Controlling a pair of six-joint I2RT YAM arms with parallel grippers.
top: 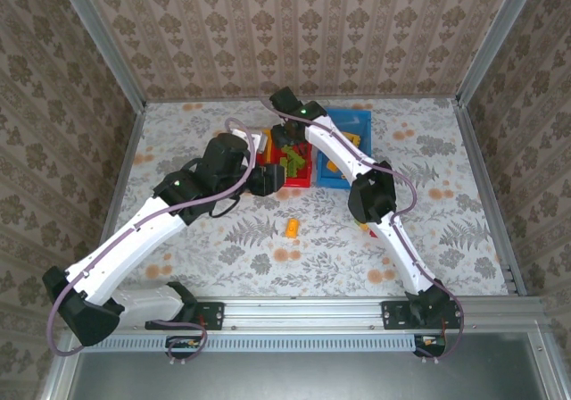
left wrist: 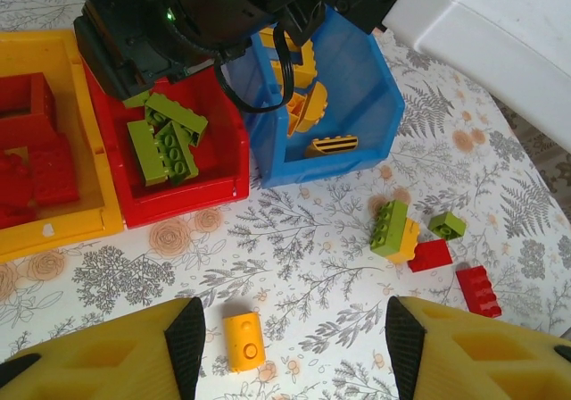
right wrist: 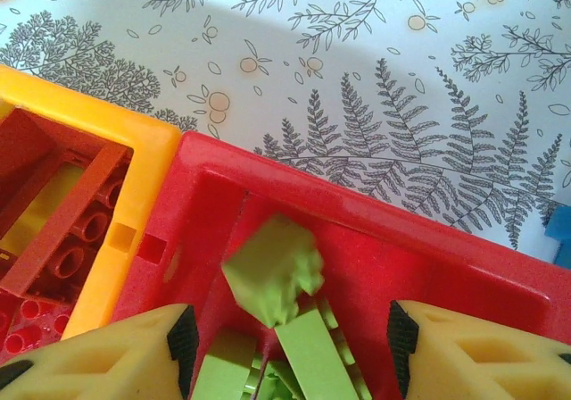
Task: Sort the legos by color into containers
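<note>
My right gripper point(right wrist: 290, 337) hangs open over the red bin point(right wrist: 375, 230). A blurred lime green brick point(right wrist: 272, 270) is loose between its fingers, above the other green bricks point(left wrist: 165, 141) lying in that bin. My left gripper point(left wrist: 294, 346) is open above the table, with a small orange-yellow round brick point(left wrist: 244, 340) lying close to its left finger. The orange-yellow bin point(left wrist: 53, 230) holds red bricks point(right wrist: 62, 221). The blue bin point(left wrist: 330, 154) holds orange-yellow pieces. From above, the right gripper point(top: 287, 137) is over the bins and the left gripper point(top: 268, 179) is just in front of them.
Loose bricks lie right of the left gripper: a green one on a yellow one point(left wrist: 390, 226), a small green one point(left wrist: 446, 225) and two red ones point(left wrist: 430, 254) point(left wrist: 479, 290). The three bins stand side by side at the back. The right arm point(top: 375, 195) reaches over the blue bin.
</note>
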